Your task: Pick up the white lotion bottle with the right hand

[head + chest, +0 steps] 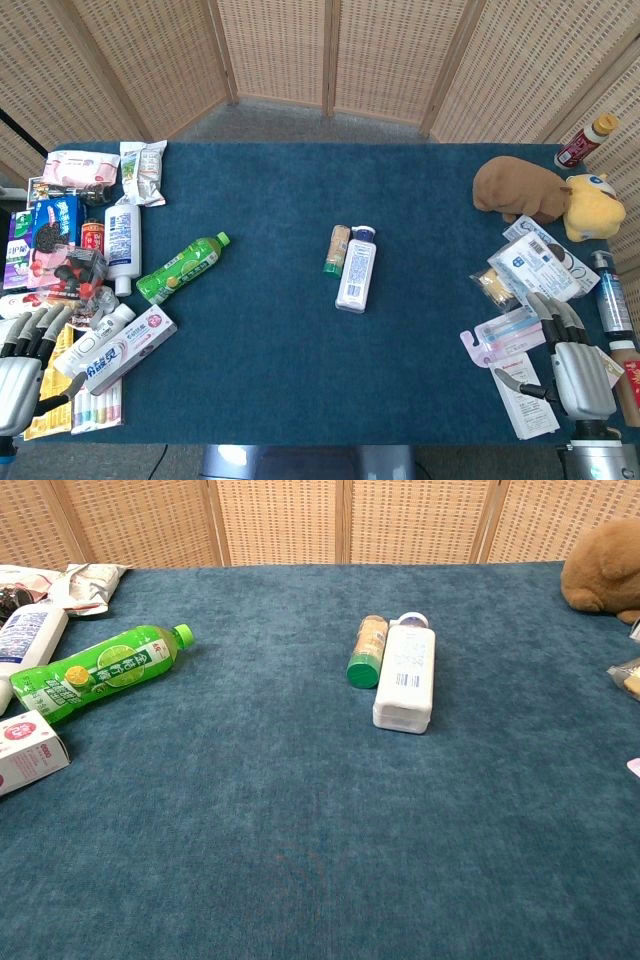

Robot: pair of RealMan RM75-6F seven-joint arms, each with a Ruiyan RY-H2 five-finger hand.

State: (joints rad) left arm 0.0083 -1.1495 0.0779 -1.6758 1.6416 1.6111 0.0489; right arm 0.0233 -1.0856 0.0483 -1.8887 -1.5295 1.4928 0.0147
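The white lotion bottle [356,270] [405,674] lies flat near the middle of the blue table, its cap pointing away from me. A small green-capped jar [337,248] [366,652] lies right against its left side. My right hand [572,362] hovers above the table's front right edge, fingers apart and holding nothing, well to the right of the bottle. My left hand [25,362] hovers above the front left corner, fingers spread, also holding nothing. The chest view shows neither hand.
A green drink bottle [182,268] [95,670] lies to the left. Snacks, a toothpaste box [118,350] and another white bottle [123,243] crowd the left edge. Packets [535,262], a brown plush [520,188] and a yellow toy [594,206] fill the right side.
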